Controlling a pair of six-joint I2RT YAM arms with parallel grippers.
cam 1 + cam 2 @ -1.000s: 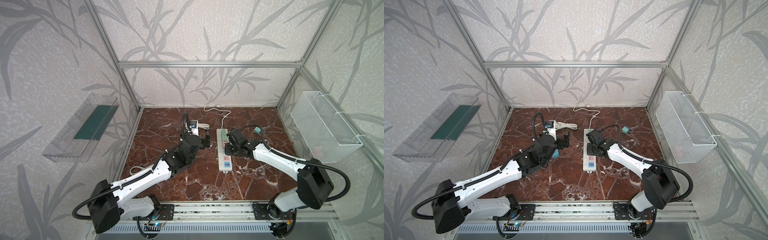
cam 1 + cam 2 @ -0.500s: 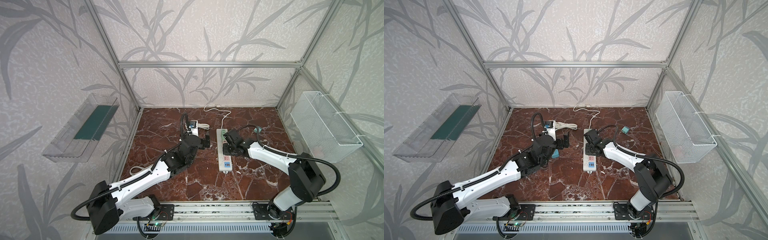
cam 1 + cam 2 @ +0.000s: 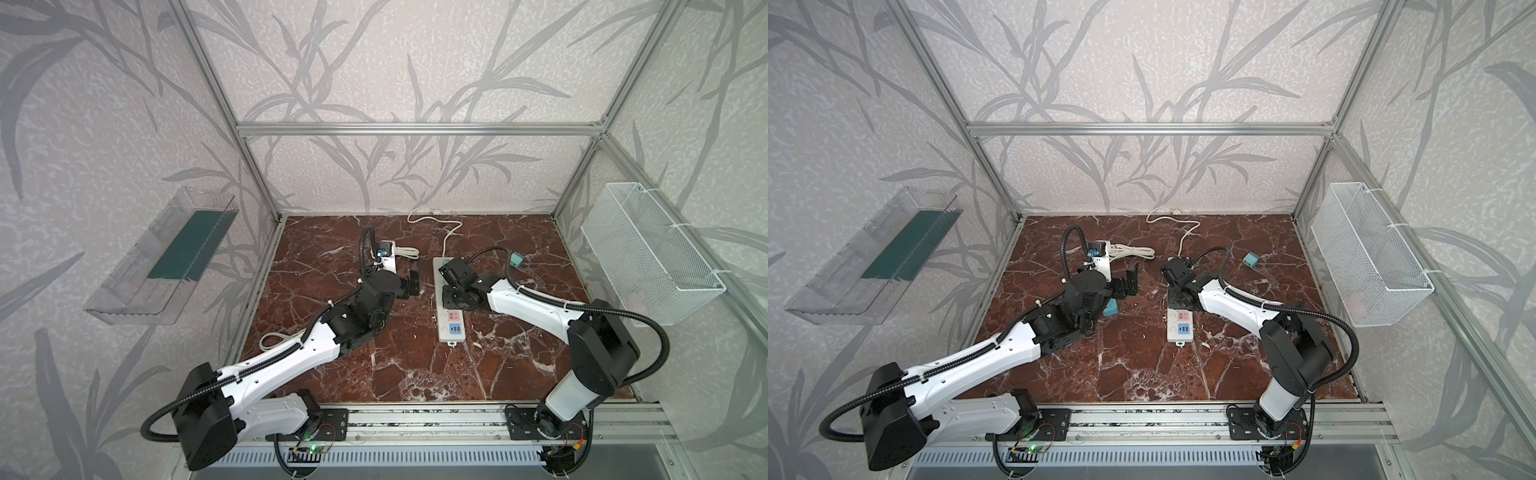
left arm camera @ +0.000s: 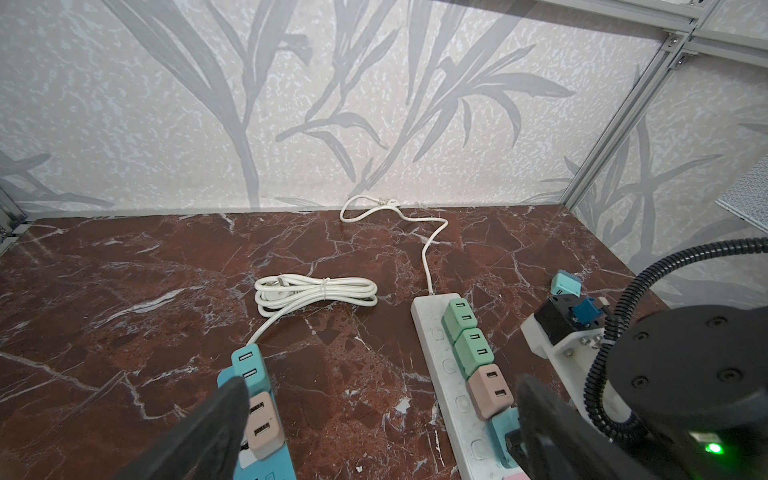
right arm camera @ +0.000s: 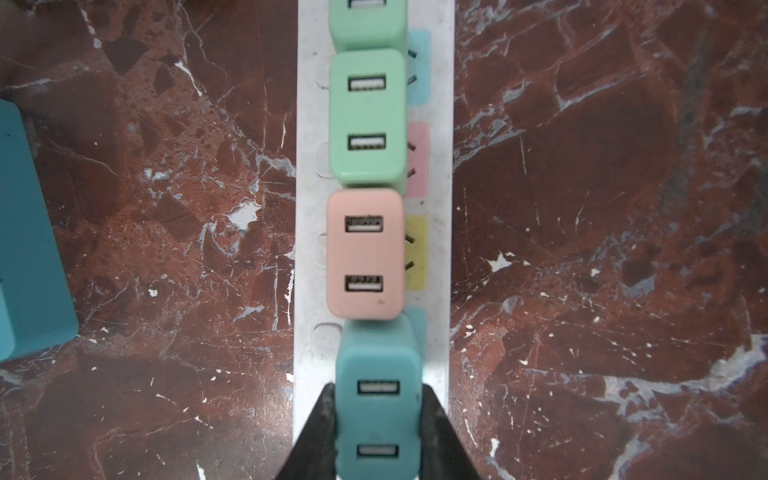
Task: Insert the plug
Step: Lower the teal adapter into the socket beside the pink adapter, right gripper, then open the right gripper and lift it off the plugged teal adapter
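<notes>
The right end effector [image 5: 378, 415] is pinching a teal plug [image 5: 376, 357] by its sides, right over the white power strip [image 5: 309, 208] on the table [image 3: 415, 374]. The plug is just beside the pink plug [image 5: 365, 253] seated in the row. This looks like the insertion step itself. The plug stands over the next socket, but I can't tell whether its prongs are in. The next move, I'd say, calls for a straight push down, kept square so it clears the pink neighbour. The left end effector [image 4: 380, 384] hangs spread wide, holding nothing. On the walls, a clear bin [image 3: 137, 291] holds a green liner [image 3: 189, 245]. The wire basket [image 3: 648, 249] has something pale inside, too faint to name.
</notes>
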